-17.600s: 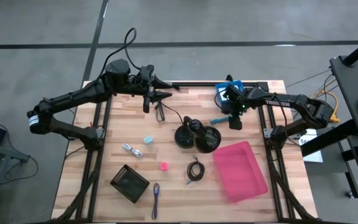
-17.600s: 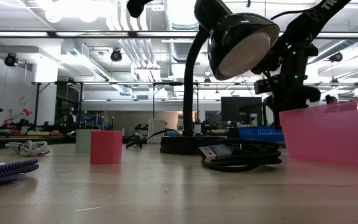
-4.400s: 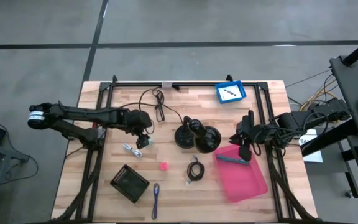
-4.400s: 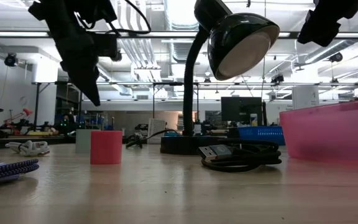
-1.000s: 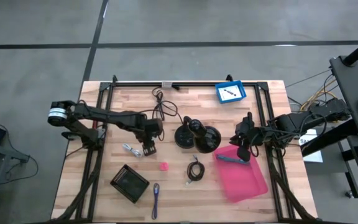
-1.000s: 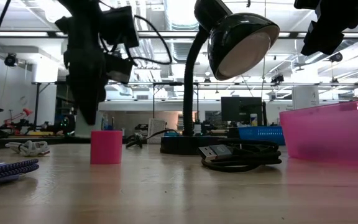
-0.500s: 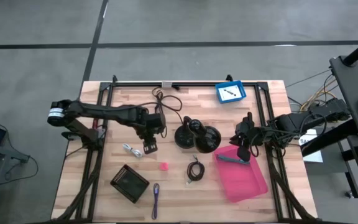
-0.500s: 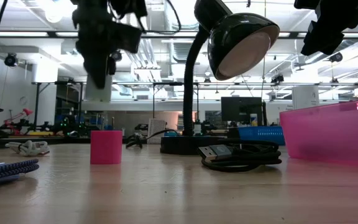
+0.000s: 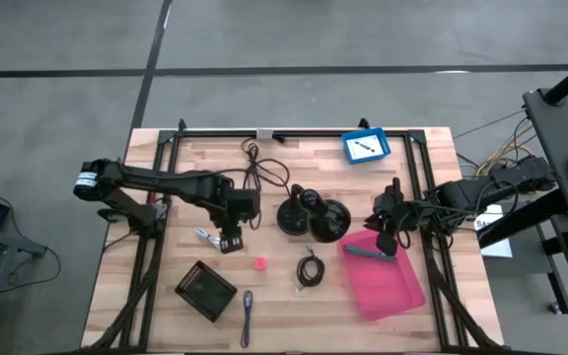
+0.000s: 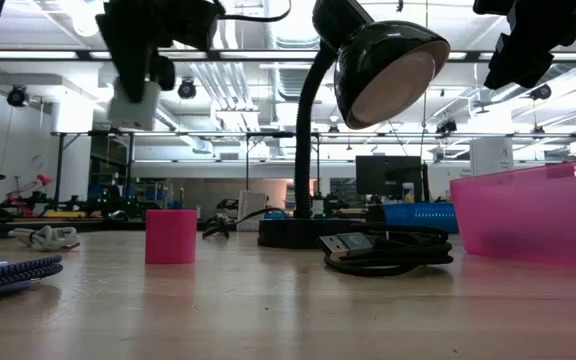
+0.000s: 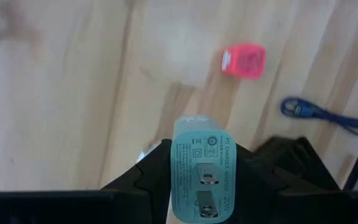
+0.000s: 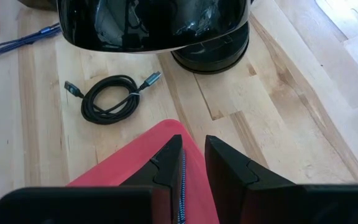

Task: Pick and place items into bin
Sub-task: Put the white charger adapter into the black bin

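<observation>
Left wrist view shows the left claw (image 11: 199,186) clamped on the pale-blue cube (image 11: 201,176), a small charger block that a second ago sat on the surface and now rides clear above it, with the pink cube (image 11: 243,60) below in the upper right of the frame. In the high view the left claw (image 9: 228,240) has drifted back toward frame centre-left, so the lift is done and the carry to the black mesh basket at lower left remains. The right claw (image 9: 386,240) waits over the pink bin's upper left corner, its fingers slightly parted and empty.
</observation>
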{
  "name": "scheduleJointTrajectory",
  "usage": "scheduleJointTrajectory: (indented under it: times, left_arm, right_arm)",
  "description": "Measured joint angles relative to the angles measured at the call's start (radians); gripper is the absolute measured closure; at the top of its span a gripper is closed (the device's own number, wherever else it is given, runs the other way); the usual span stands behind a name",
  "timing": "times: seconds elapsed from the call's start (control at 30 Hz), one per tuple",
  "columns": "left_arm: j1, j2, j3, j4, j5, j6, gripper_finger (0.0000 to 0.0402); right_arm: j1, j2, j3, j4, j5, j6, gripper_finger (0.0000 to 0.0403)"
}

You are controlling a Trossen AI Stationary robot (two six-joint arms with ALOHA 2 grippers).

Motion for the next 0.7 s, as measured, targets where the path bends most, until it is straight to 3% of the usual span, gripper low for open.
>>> scheduleJointTrajectory:
  times: [0.4, 0.7]
  left_arm:
    - [-0.145, -0.021, -0.002, -0.103, 0.001, -0.215, 0.0282]
    - [-0.246, -0.081, -0.007, -0.102, -0.014, -0.499, 0.0282]
  right_arm:
    - [0.0, 0.0, 0.0, 0.0, 0.0, 0.0, 0.0344]
    - [0.0, 0.0, 0.0, 0.0, 0.0, 0.0, 0.0344]
